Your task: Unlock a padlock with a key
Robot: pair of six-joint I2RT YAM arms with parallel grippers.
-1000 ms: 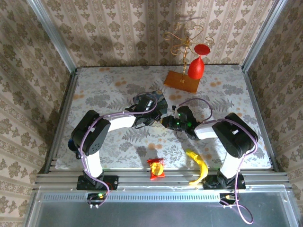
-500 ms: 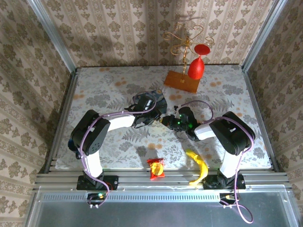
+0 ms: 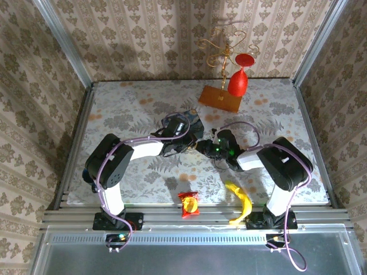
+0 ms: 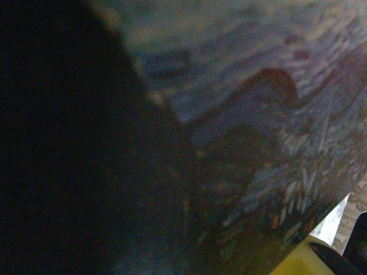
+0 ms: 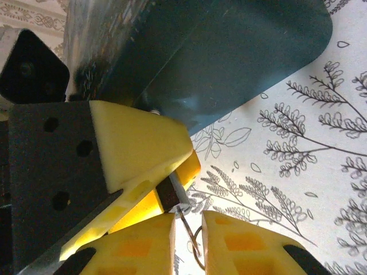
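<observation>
The padlock (image 5: 167,195), a tiny dark metal body, is pinched between the yellow fingers of my left gripper (image 5: 176,184), which reaches in from the left in the right wrist view. The key (image 5: 187,220) sticks out of the padlock's end, its wire ring (image 5: 198,253) hanging below. My right gripper (image 5: 188,226) has its two yellow pads slightly apart on either side of the key, with daylight on both sides of it. From above, my left gripper (image 3: 193,143) and right gripper (image 3: 205,147) meet tip to tip at mid-table.
A blue painted tin (image 5: 229,51) lies right behind the left fingers, and its blurred surface (image 4: 241,126) shows in the left wrist view. A wooden base (image 3: 221,98) with a gold wire stand and red glass (image 3: 237,82) stands at the back. A banana (image 3: 241,197) and a red packet (image 3: 188,203) lie near the front edge.
My right gripper's jaws, closed a moment ago, have parted slightly around the key. Both arms have barely shifted.
</observation>
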